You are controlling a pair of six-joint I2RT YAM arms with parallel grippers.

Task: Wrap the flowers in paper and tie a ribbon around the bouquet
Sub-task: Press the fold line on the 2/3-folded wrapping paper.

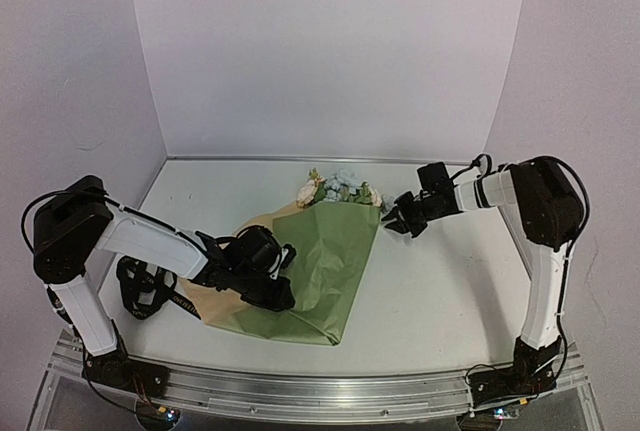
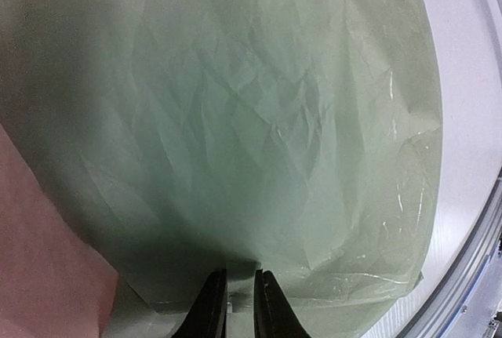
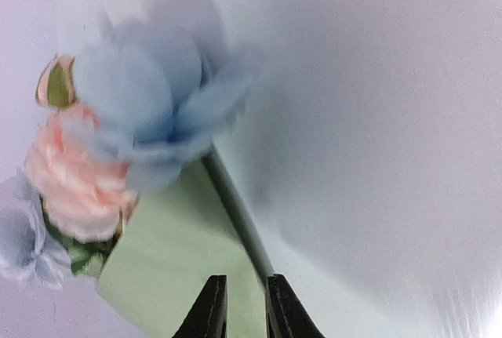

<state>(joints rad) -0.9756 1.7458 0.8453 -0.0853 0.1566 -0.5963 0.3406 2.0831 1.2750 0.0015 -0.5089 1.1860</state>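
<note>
Top external: flowers [image 1: 340,189] half inside paper [image 1: 320,271]

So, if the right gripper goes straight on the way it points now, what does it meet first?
Probably the folded green side edge of the paper, just ahead of the right gripper; the pale blue bloom lies beyond. Depth is unclear.

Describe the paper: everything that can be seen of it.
The paper is a large, thin, creased sheet, sage green outside, tan-peach where its other face shows at the left. It lies on the table, folded loosely around the flowers, whose blooms stick out at its far end. The left gripper is at its near left part, the right gripper at its far right corner; whether either pinches it cannot be told.
</note>
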